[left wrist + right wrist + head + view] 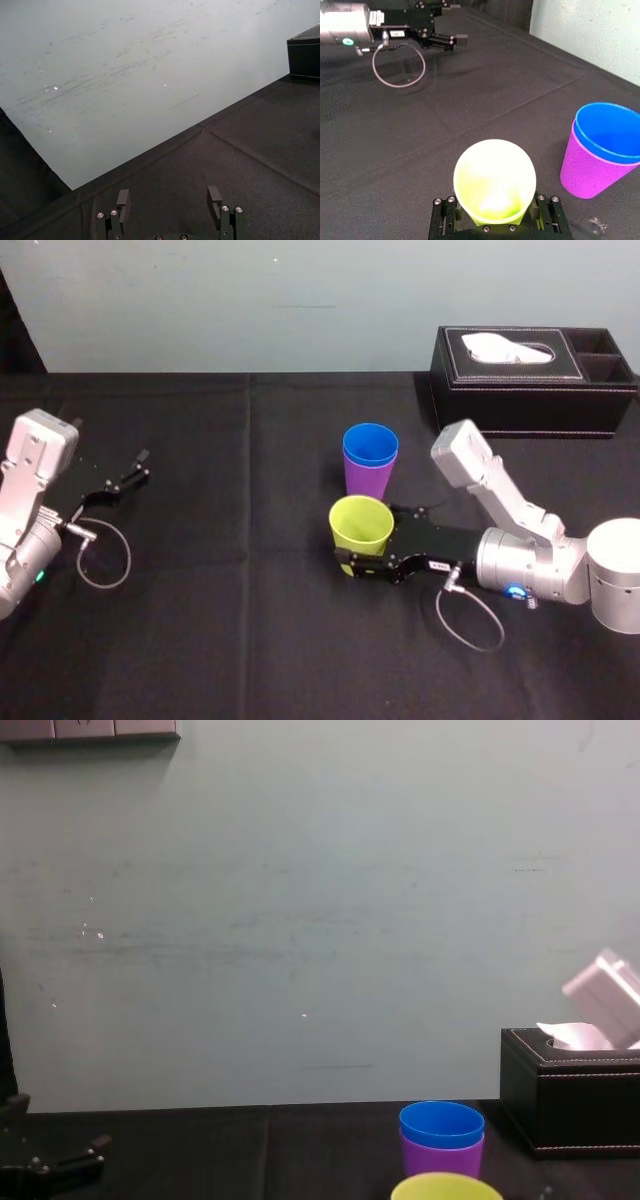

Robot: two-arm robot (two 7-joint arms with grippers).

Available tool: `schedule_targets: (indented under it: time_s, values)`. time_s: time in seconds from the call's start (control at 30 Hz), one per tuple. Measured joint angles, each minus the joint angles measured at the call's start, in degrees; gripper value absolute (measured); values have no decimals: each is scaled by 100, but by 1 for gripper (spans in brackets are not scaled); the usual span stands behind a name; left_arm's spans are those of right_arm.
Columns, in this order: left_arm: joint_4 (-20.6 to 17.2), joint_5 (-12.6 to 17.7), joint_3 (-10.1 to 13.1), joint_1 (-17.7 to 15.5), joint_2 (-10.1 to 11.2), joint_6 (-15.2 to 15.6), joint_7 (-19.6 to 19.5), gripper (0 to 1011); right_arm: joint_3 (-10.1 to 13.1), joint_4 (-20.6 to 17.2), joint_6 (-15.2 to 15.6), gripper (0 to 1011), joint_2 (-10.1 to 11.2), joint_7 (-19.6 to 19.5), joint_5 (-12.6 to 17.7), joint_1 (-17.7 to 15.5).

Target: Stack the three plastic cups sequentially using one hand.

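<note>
A blue cup sits nested inside a purple cup, both upright near the table's middle. Just in front of them stands the yellow-green cup. My right gripper reaches in from the right and is shut on its lower part. In the right wrist view the yellow-green cup fills the gap between the right gripper's fingers, one finger against each side, with the blue cup and purple cup close beside it. My left gripper rests open and empty at the far left.
A black tissue box stands at the back right, behind the right arm. A black cloth covers the table, and a grey cable loop hangs by the right wrist. The pale wall runs along the far edge.
</note>
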Motion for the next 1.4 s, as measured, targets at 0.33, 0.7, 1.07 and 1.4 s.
schedule_targets:
  time_s: [0.33, 0.7, 1.07, 1.4]
  values:
    - [0, 0, 0, 0, 0, 0, 0, 1011, 312, -517, 430, 731, 78, -139, 345, 10]
    - [0, 0, 0, 0, 0, 0, 0, 1011, 424, -643, 916, 731, 109, 16, 816, 647]
    - [0, 0, 0, 0, 0, 0, 0, 1011, 287, -54, 924, 731, -92, -49, 854, 1222]
    - [0, 0, 0, 0, 0, 0, 0, 1011, 156, 392, 785, 731, -209, -127, 871, 1491]
